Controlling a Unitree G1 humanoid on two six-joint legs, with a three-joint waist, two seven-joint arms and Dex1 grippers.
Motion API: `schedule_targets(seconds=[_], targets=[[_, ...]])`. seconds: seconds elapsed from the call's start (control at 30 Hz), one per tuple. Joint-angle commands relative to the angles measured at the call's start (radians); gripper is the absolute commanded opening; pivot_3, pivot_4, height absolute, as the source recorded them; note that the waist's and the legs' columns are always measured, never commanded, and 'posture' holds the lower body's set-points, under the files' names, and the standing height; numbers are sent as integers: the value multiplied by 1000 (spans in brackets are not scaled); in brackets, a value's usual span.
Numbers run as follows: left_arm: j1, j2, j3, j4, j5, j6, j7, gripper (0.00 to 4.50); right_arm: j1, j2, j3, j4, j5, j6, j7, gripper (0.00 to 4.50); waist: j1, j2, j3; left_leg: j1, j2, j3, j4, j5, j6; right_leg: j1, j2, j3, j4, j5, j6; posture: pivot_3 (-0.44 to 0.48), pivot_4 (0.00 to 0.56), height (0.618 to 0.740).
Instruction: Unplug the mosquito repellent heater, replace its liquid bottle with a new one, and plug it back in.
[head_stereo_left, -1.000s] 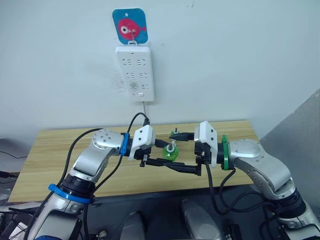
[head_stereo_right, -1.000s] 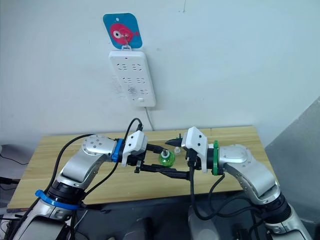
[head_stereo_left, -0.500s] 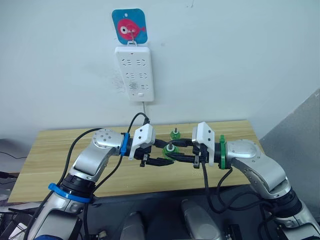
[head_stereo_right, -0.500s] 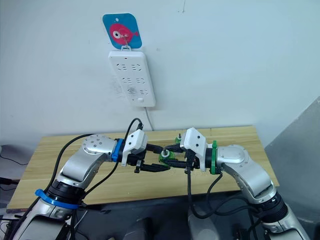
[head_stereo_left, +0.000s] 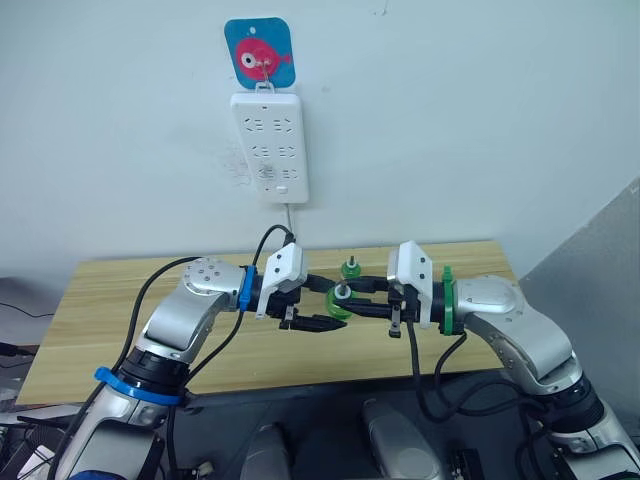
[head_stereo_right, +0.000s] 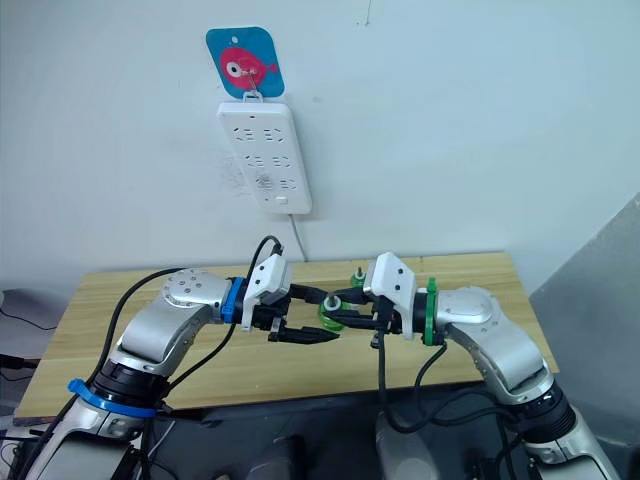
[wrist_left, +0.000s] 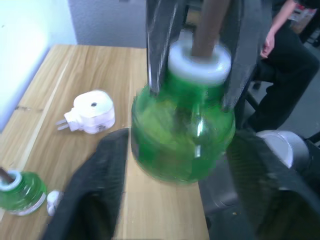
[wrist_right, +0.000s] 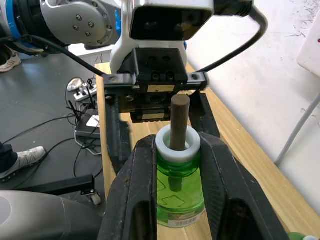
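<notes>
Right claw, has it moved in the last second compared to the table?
Hardly. The right claw has stayed nearly in place and now clamps the green bottle near its white neck.

Wall: a plain white wall (head_stereo_left: 450, 120) is standing behind the table.
Sticker: a blue square sticker with a pink fish (head_stereo_left: 260, 50) is sitting on the wall, directly above the power strip.
Power strip: a long white power strip (head_stereo_left: 270, 146) is hanging upright on the wall, its white cord (head_stereo_left: 290, 216) running down toward the table.
Table: a light wooden table (head_stereo_left: 100, 300) is standing against the wall.
Person: a person in dark clothing (wrist_left: 285, 45) is sitting beyond the table's far end.
</notes>
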Motion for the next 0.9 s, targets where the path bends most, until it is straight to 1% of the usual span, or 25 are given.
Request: schedule_targets(seconds=[0.03,0.1,0.2,0.27,0.4,0.5,0.57,0.67,0.73,0.9], targets=[[33,7,38,16,-2,-22,25,4463,-10,7,-105,-43,103,62,-29,784,0,0,0,0,0,0,0,0,0,0,0,0,0,0,0,-239,140,740],[63,15,51,-20,-49,33,16,4500,0,33,-179,-40,184,128,-84,784,0,0,0,0,0,0,0,0,0,0,0,0,0,0,0,-244,141,740],[87,-15,88,-70,-124,131,59,4500,9,68,-257,-39,278,209,-151,784,0,0,0,0,0,-1,0,0,0,0,0,-1,0,0,0,-246,142,740],[89,-56,127,-110,-206,240,122,4500,19,101,-312,-42,367,274,-213,784,3,0,-1,0,0,-1,0,0,0,0,0,0,0,0,0,-248,145,740],[68,-196,260,-193,-483,525,322,4500,29,210,-438,-35,639,396,-412,784,3,1,-1,0,0,-1,1,0,0,1,0,-1,0,0,0,-246,150,740],[57,-267,320,-210,-607,641,440,4500,20,246,-485,-21,806,434,-540,784,2,2,-2,0,0,-1,1,0,0,1,0,-1,1,0,1,-242,152,740],[54,-312,338,-213,-655,676,511,4500,10,249,-504,-1,923,443,-620,784,1,4,-3,0,0,-1,1,0,0,1,0,0,1,0,1,-243,154,740],[39,-386,383,-211,-762,721,621,4500,4,233,-508,15,1043,439,-704,784,1,6,-4,0,0,-1,1,0,0,1,0,0,1,0,1,-245,154,740],[30,-426,414,-213,-863,750,689,4500,2,217,-505,27,1111,428,-753,784,1,6,-4,0,0,0,1,0,0,1,0,1,1,0,1,-245,156,740],[10,-478,454,-202,-1016,750,822,4500,-5,183,-482,34,1228,396,-840,784,1,7,-4,0,0,0,1,0,0,1,1,1,0,0,1,-243,157,740]])
